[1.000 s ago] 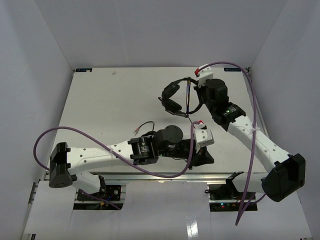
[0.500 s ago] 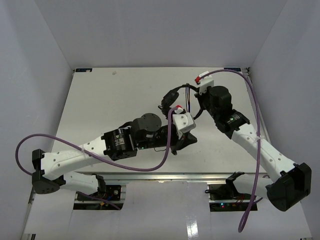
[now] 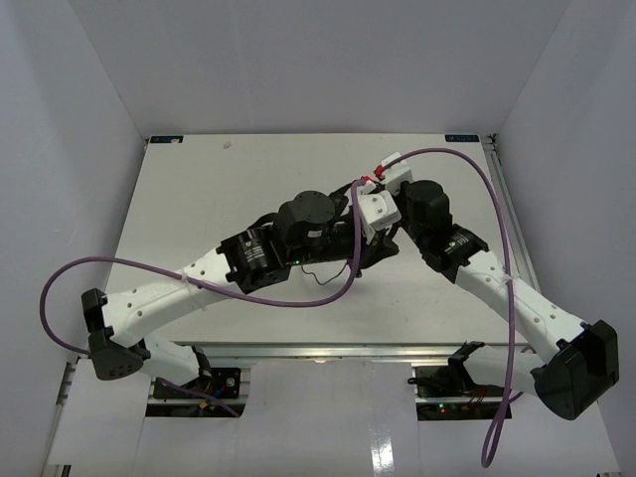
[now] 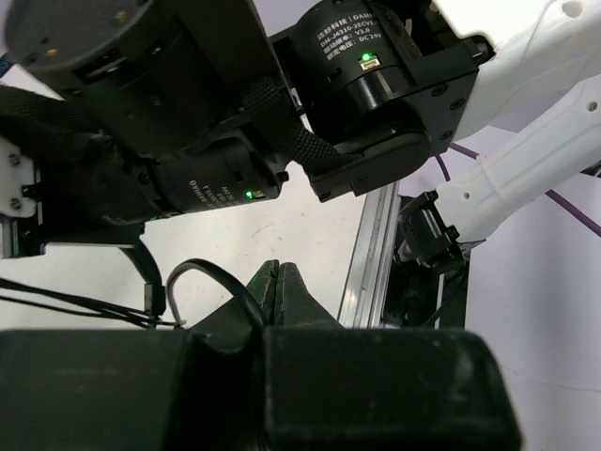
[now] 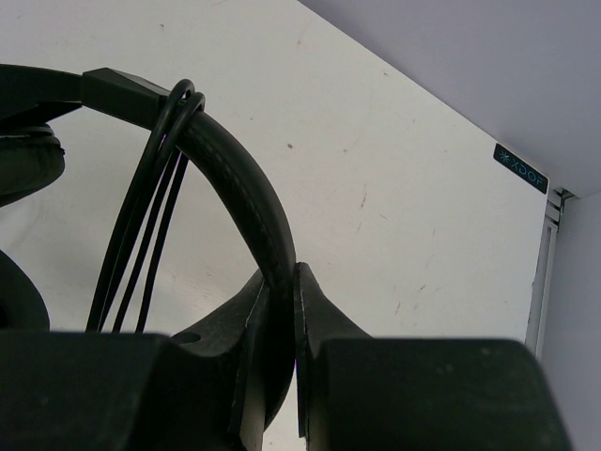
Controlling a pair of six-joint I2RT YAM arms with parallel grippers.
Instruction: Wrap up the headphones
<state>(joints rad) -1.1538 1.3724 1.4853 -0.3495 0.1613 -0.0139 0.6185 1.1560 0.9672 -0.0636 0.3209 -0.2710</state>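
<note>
The headphones show best in the right wrist view: the black padded headband (image 5: 235,178) arches up from my right gripper (image 5: 280,282), which is shut on it. Several turns of thin black cord (image 5: 160,160) lie over the band, and an earcup (image 5: 23,169) sits at the left edge. From above, my left wrist covers most of the headset. My left gripper (image 4: 278,277) is shut, and a loop of cord (image 4: 202,268) curves into its left finger. It hangs close beside the right wrist (image 3: 422,204). A slack bit of cord (image 3: 323,283) dangles under the left arm.
Thick purple arm cables arc over the right side (image 3: 487,189) and loop off the left front (image 3: 70,288). The table's metal front rail (image 4: 371,254) runs just beyond my left fingers. White walls enclose the white table (image 3: 199,189) on three sides.
My left arm has swung from the table's front right up and back to the headphones, carrying the cord. The right arm shifted slightly, still holding the headband.
</note>
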